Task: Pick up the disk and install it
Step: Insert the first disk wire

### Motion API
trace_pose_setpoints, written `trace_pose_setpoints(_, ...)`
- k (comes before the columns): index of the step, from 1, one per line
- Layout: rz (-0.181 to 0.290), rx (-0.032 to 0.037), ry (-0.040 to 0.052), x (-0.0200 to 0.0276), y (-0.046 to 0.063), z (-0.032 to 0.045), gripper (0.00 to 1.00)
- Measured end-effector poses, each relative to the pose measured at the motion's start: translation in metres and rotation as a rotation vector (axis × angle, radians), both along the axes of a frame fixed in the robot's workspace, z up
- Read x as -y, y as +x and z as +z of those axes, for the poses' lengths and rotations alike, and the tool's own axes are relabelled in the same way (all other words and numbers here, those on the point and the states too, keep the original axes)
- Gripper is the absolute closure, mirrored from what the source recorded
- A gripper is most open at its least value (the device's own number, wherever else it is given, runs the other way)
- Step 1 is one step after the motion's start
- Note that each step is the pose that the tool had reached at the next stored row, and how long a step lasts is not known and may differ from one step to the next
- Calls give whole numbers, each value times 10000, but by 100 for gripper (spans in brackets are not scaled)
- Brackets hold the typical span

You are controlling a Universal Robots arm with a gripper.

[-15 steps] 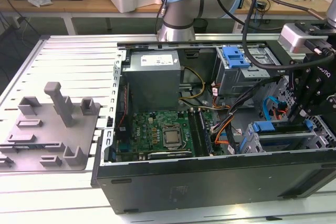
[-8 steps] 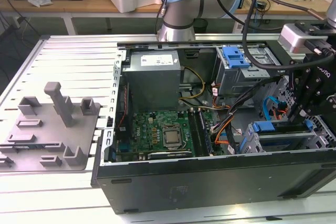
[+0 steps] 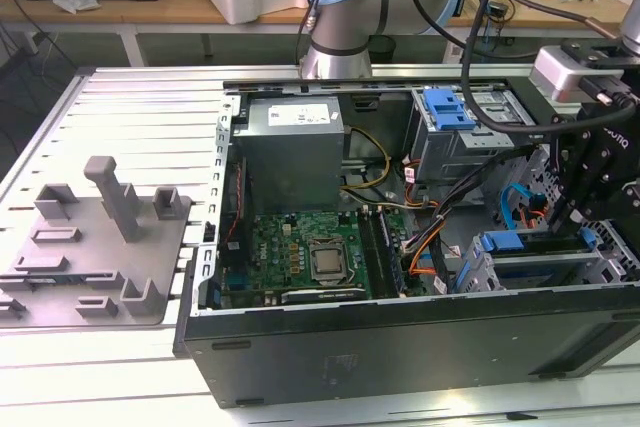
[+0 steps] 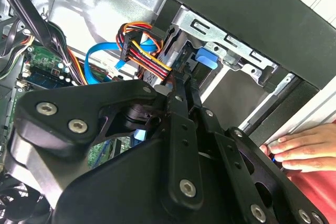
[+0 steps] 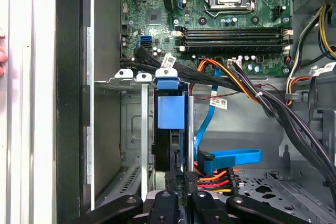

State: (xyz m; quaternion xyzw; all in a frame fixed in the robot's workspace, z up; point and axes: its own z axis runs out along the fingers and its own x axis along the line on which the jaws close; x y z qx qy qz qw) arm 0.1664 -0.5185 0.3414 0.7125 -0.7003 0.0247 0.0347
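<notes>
Exterior view: I'm seeing my gripper [image 3: 600, 182] working at right, fingers closed on something thin. Disk [image 5: 170, 129] is sitting edge-on in the cage [image 5: 131, 80], centre of first wrist view. Cables [image 5: 220, 178] crowding it risk snagging.

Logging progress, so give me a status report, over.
Gripper at the drive cage. Disk standing in its slot. Cables alongside; a hand by the case edge.
</notes>
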Motion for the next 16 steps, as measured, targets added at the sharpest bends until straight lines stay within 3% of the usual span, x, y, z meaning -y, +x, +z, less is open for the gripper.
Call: trace_pose_setpoints(16,0,-1,-2,0,0,-53,84)
